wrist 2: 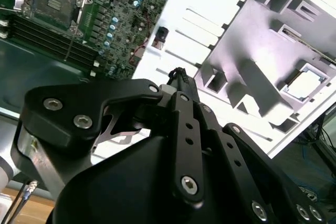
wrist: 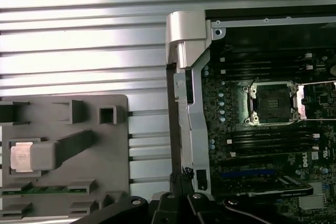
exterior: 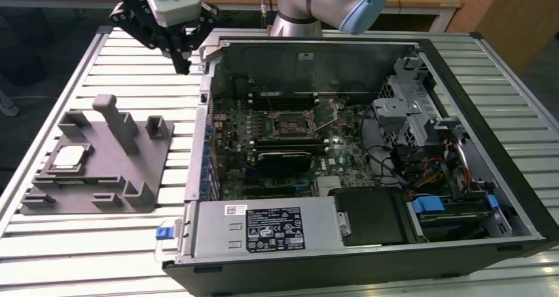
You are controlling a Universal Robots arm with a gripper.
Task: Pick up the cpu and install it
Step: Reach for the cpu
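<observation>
Closed, empty end effector (wrist 2: 178, 73) hangs above table (exterior: 105, 251); cpu (exterior: 70, 156) lies in grey tray (exterior: 153, 158).

1. In the first wrist view a post of the tray (wrist: 113, 156) covers one side of the cpu (wrist: 20, 157).
2. In the exterior view the arm (exterior: 306, 2) is cut off at 12 o'clock, the computer case (exterior: 367, 258) at 6 o'clock.
</observation>
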